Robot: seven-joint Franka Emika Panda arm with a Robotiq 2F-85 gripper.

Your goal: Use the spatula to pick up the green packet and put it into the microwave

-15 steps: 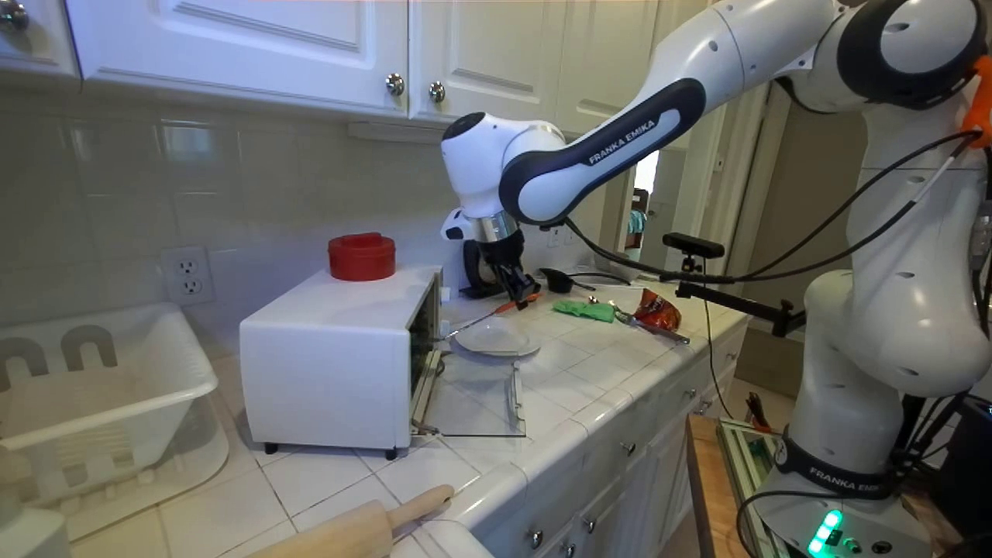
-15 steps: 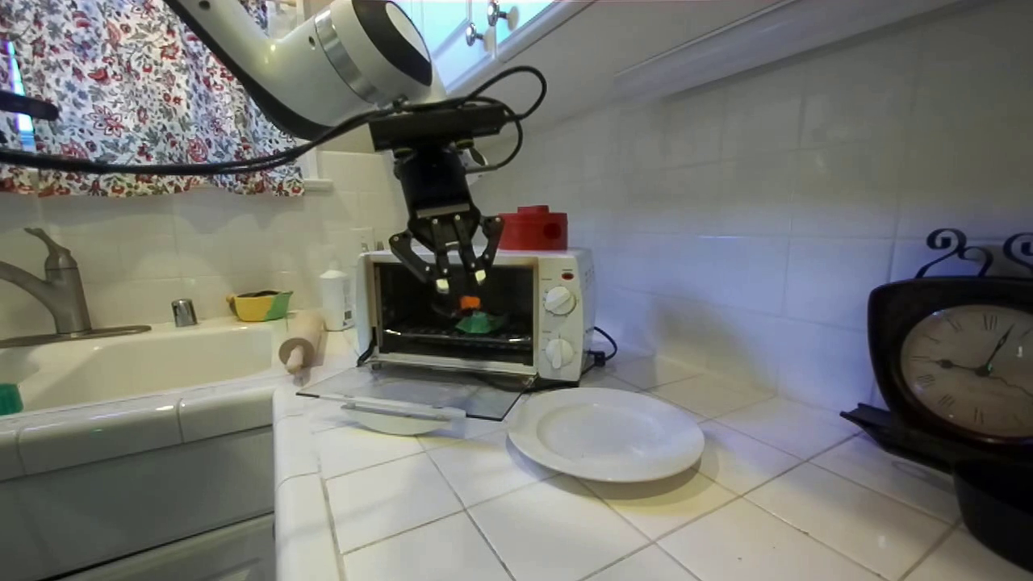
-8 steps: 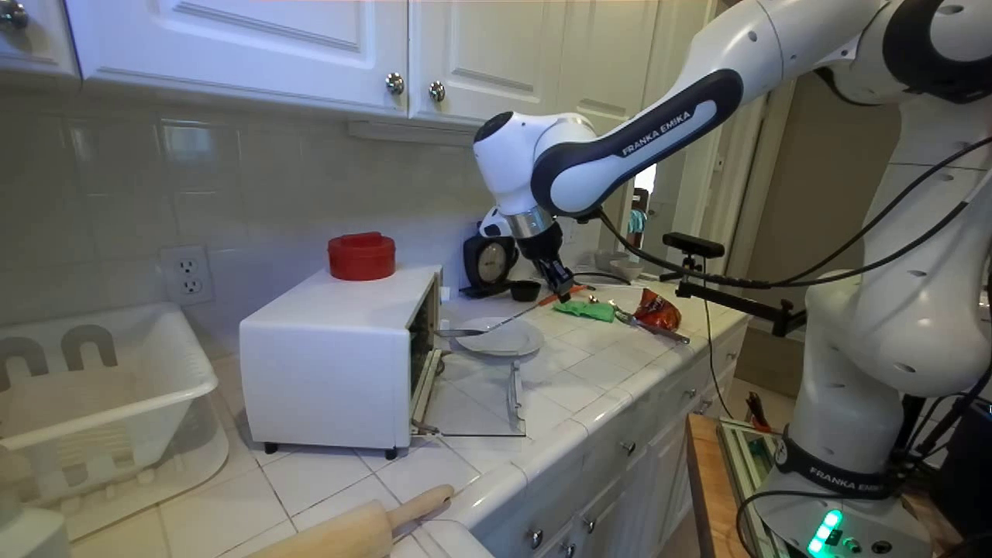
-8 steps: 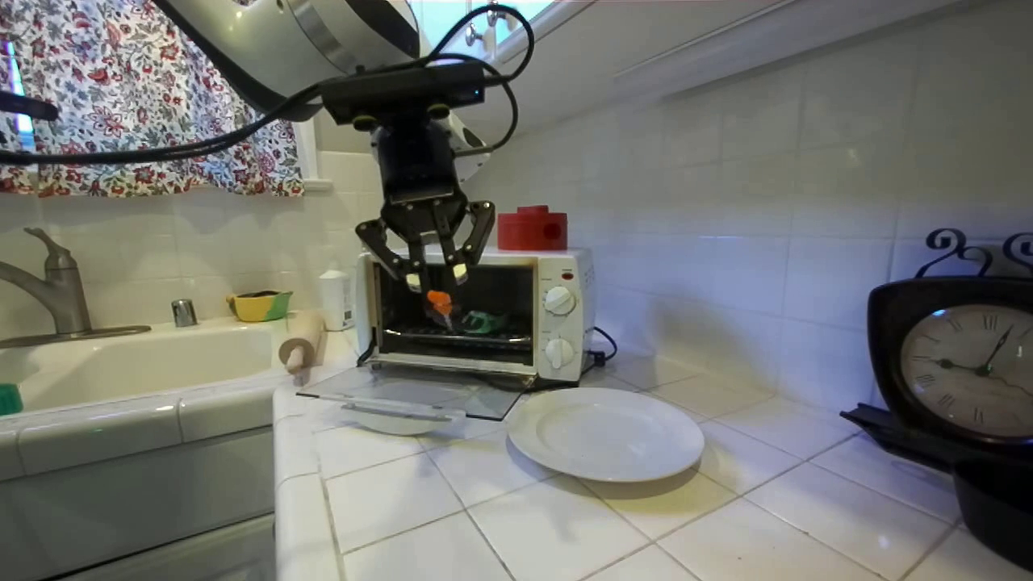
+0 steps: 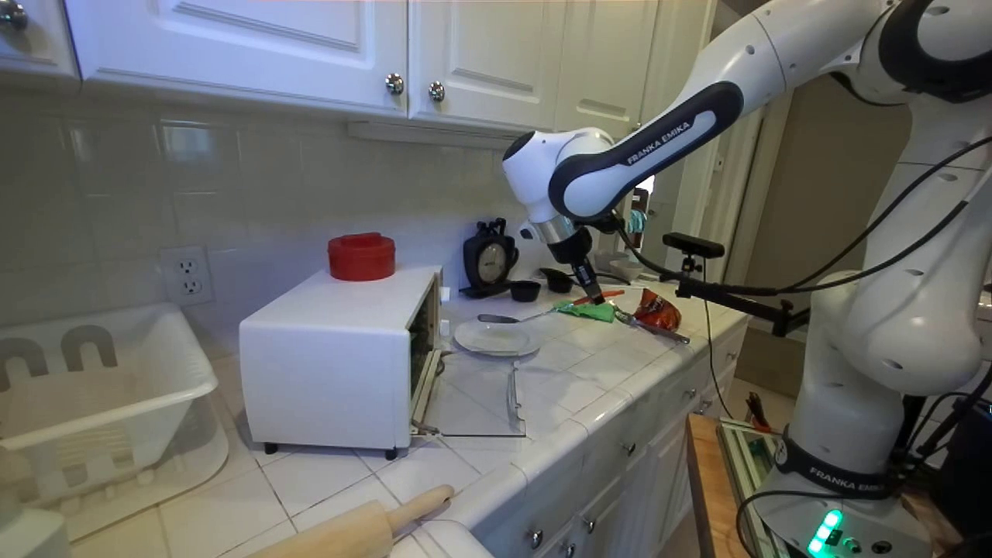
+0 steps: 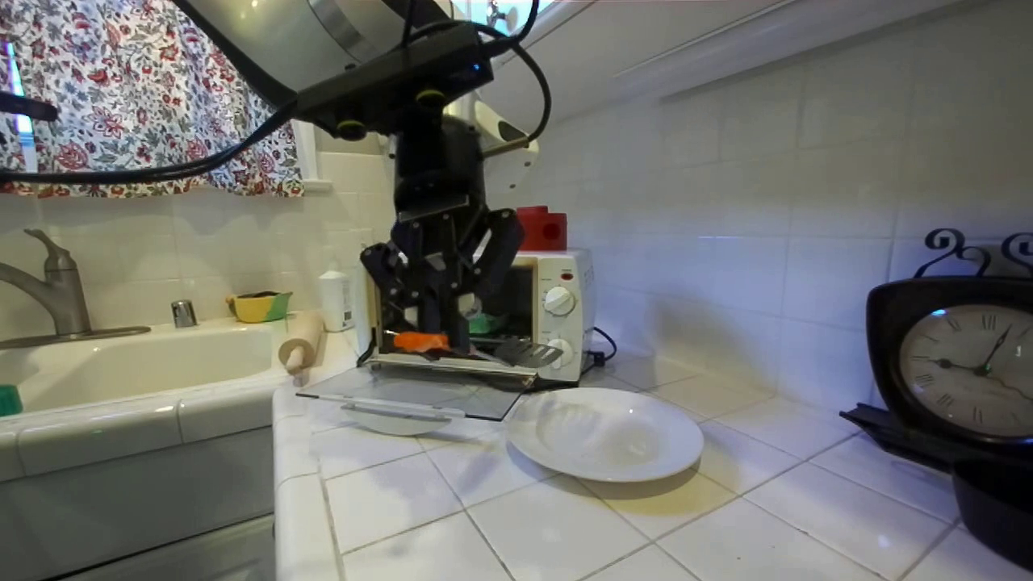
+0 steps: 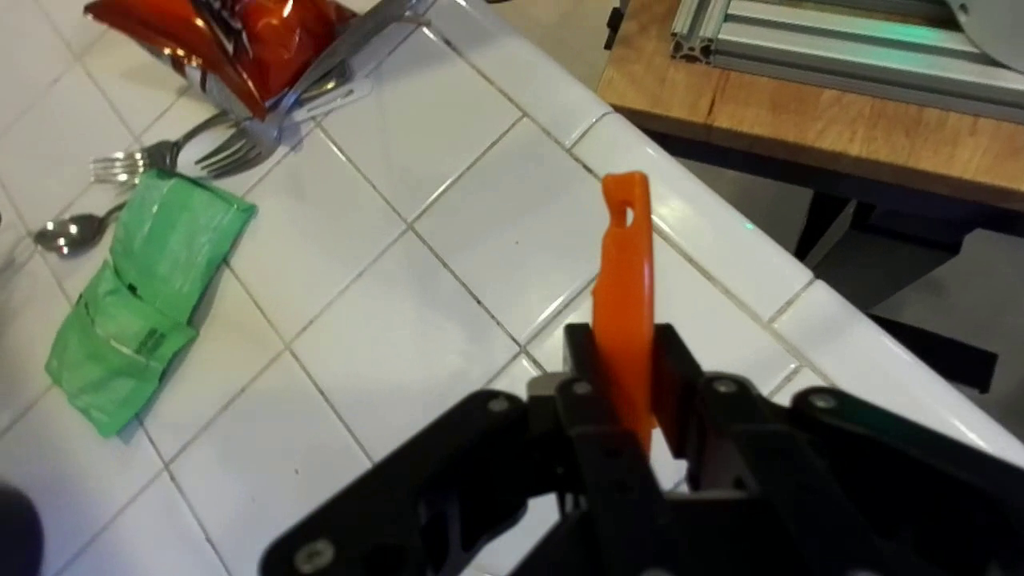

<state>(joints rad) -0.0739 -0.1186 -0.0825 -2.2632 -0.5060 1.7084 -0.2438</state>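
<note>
The gripper [image 7: 624, 340], lower right of centre in the wrist view, pinches the slotted spatula [image 7: 626, 272] by its orange handle; in an exterior view the bare blade [image 6: 529, 353] reaches out beyond the grip, presumably so it can serve as a carrier. In the left half of an exterior view, the toaster oven [image 5: 333, 364], the task's microwave, has its glass door [image 5: 477, 399] folded down, likely for loading. A green item [image 6: 484, 324] shows inside, dim, perhaps a packet already delivered. A green packet [image 7: 152, 296] lies on the countertop [image 7: 360, 344] at left of the wrist view, by some cutlery [image 7: 124, 166]; which is the task's I cannot tell
</note>
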